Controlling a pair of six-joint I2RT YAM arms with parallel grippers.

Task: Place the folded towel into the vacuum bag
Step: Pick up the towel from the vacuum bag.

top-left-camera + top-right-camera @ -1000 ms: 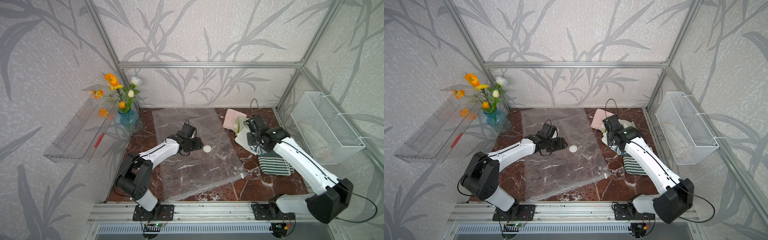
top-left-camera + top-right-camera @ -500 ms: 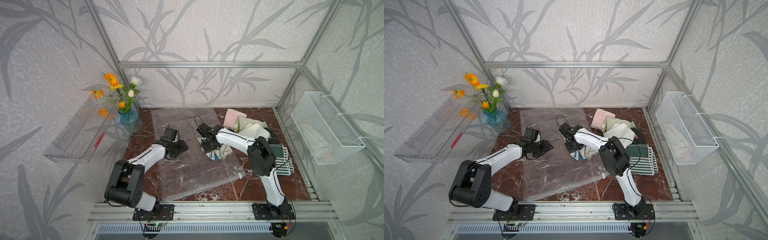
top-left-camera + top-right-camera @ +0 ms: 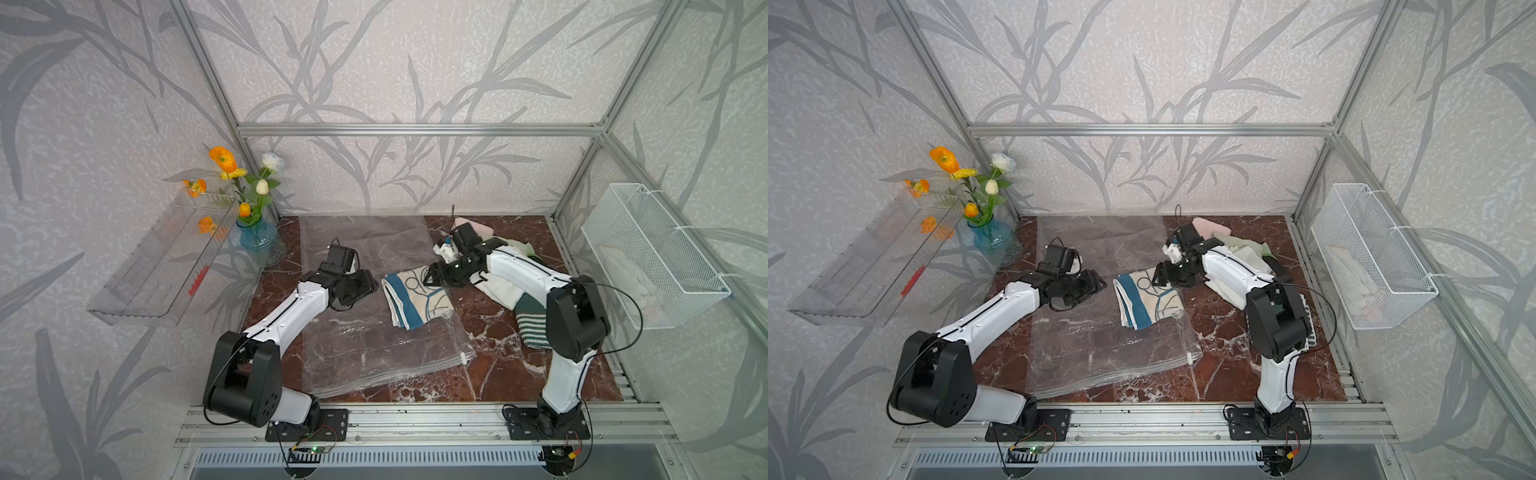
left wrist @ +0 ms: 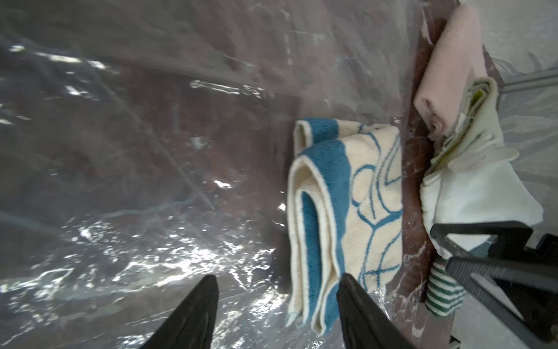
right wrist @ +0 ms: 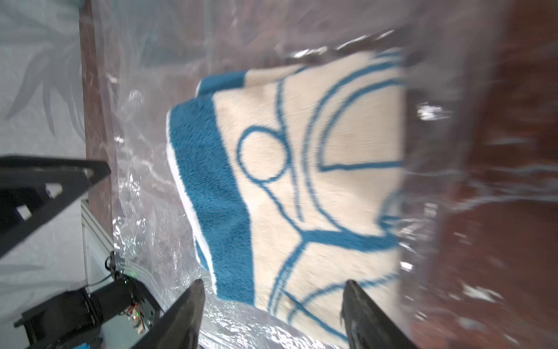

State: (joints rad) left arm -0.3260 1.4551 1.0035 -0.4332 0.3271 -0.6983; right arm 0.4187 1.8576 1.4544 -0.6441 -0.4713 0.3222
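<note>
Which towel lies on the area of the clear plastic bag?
The cream towel with blue border and lines; the pink towel, white towel and green-striped towel lie beside the vacuum bag.

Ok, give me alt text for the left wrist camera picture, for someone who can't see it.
A folded cream-and-blue towel lies at the edge of the clear vacuum bag. The left end effector, open and empty, points toward it; a pink towel lies off the bag.

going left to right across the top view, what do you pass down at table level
clear shelf → flower vase → left tool → blue-and-cream towel → pile of cloths → wire basket
</note>
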